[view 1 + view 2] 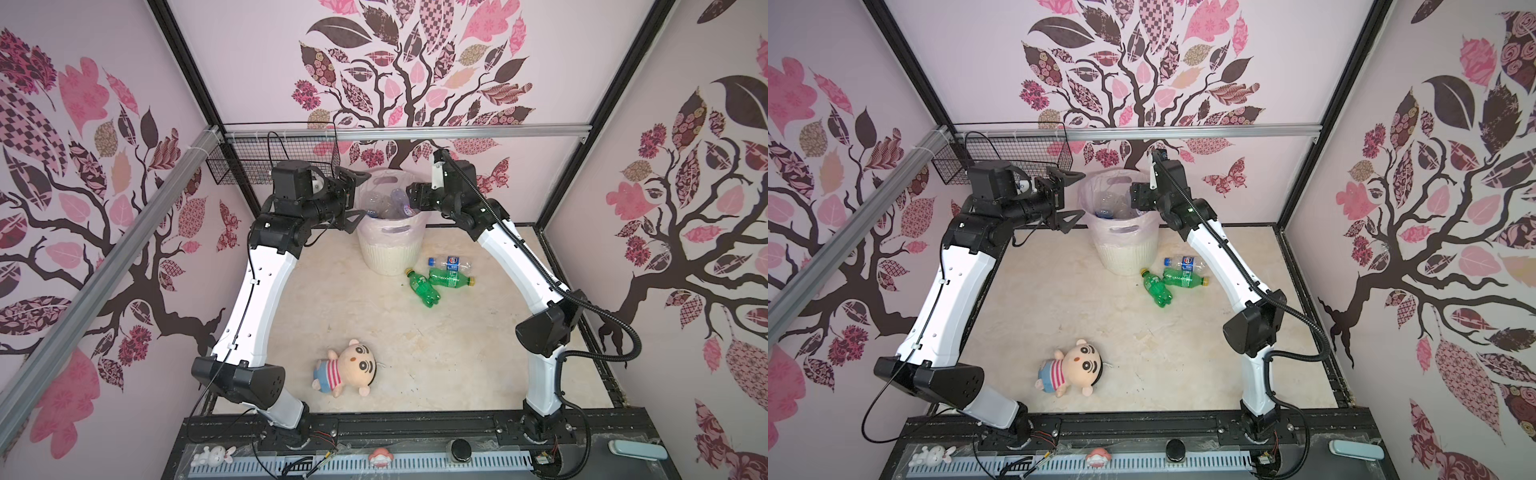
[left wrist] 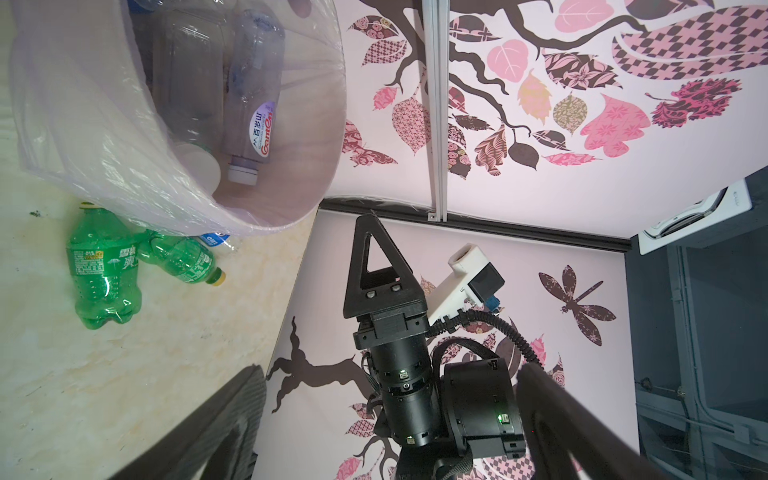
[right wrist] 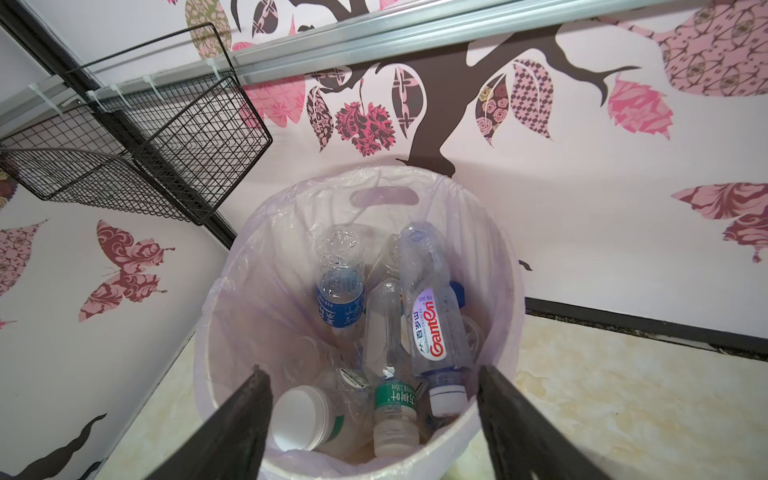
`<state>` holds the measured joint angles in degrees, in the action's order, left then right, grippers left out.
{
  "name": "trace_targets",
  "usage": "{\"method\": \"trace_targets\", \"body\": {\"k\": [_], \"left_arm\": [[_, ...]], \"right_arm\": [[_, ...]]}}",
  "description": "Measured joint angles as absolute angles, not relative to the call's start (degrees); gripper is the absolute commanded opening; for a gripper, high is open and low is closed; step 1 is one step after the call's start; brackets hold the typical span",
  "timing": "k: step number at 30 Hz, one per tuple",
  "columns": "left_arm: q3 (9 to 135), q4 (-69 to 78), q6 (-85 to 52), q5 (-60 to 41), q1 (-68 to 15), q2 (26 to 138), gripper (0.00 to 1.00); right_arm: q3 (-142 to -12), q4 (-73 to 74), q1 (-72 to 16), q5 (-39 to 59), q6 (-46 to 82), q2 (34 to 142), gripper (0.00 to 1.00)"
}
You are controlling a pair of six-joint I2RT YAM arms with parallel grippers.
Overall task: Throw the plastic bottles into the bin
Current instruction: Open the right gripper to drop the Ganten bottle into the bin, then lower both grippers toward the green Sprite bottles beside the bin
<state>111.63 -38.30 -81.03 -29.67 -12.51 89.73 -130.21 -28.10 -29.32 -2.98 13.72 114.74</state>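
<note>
Above the round cream-white ribbed plastic bin (image 1: 388,257), lined with a pale pink bag, the right gripper (image 3: 372,370) spreads its fingers, gripping nothing. Inside lies a heap of clear plastic bottles (image 3: 432,328) with blue, white and green labels. Left of the bin the left gripper (image 1: 360,195) gapes wide, empty. On the beige table (image 1: 353,311) just right of the bin lie two green yellow-capped bottles (image 1: 424,289) and a clear blue-capped bottle (image 1: 451,262).

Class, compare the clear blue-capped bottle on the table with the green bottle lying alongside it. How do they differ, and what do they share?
The clear bottle has a blue cap and blue label. The green bottle has a yellow cap and green label. Their caps point opposite ways. Both lie on their sides outside the bin.
</note>
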Motion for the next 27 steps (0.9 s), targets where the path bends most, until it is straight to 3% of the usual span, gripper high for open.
{"method": "trace_targets", "body": {"k": [4, 11, 21, 27], "left_arm": [[106.54, -37.28, -81.67, -29.69, -12.51, 87.05, 0.97], [97.47, -32.95, -84.01, -31.35, -12.51, 81.73, 0.97], [85.82, -31.03, -85.34, -32.71, -12.86, 76.23, 0.97], [77.97, -30.24, -85.30, -29.15, -17.91, 73.25, 0.97]], "right_arm": [[-130.06, -29.17, -29.34, -2.74, 14.37, 113.40, 0.99], [-124.16, -31.16, -29.36, -3.03, 16.53, 106.78, 1.00], [-96.25, -31.73, -30.57, -5.98, 18.11, 89.21, 0.99], [-76.40, -29.41, -30.83, -6.13, 17.80, 81.34, 0.99]]}}
